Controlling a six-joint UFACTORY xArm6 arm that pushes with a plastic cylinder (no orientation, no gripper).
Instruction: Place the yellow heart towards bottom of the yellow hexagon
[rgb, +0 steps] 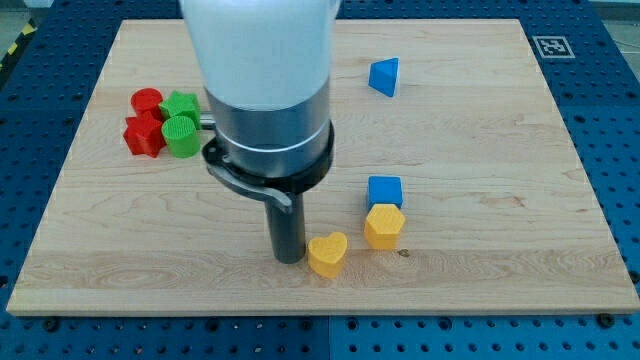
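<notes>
We see my tip (289, 260), bare and grasping nothing, touching the smooth yellow plastic heart (327, 254) from the view's left on the pale wooden board (480, 120). The yellow hexagon (384, 226) sits just up-right of the heart, touching a blue cube (384, 190).

My tip (289, 260) sits just left of the yellow heart (327, 254) on the surface (480, 120); the yellow hexagon (384, 227) lies up-right, touching the blue cube (384, 191).
</notes>
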